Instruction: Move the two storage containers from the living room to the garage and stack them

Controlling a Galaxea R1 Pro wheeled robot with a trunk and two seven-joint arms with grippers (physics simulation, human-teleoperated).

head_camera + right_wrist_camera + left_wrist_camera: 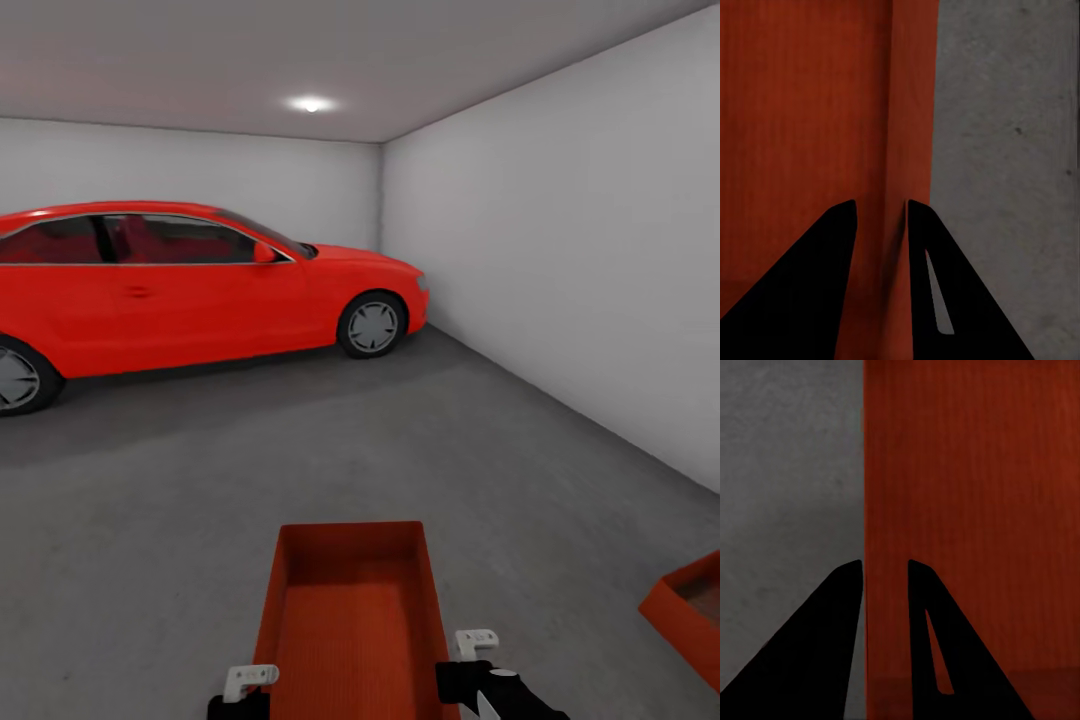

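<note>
In the garage I hold one container point(352, 610) by its side walls, left gripper point(885, 574) and right gripper point(882, 214) each clamped on one, and should carry it level over the second container point(690, 610), apparently on the floor point(180, 520) to my right, before lowering squarely.

Your left end effector point(248, 690) sits low in the head view, fingers point(832, 645) straddling the left wall of the container point(350, 620). Your right end effector point(480, 665) mirrors it, fingers point(937, 277) straddling the right wall. Both look clamped on the thin walls.
</note>
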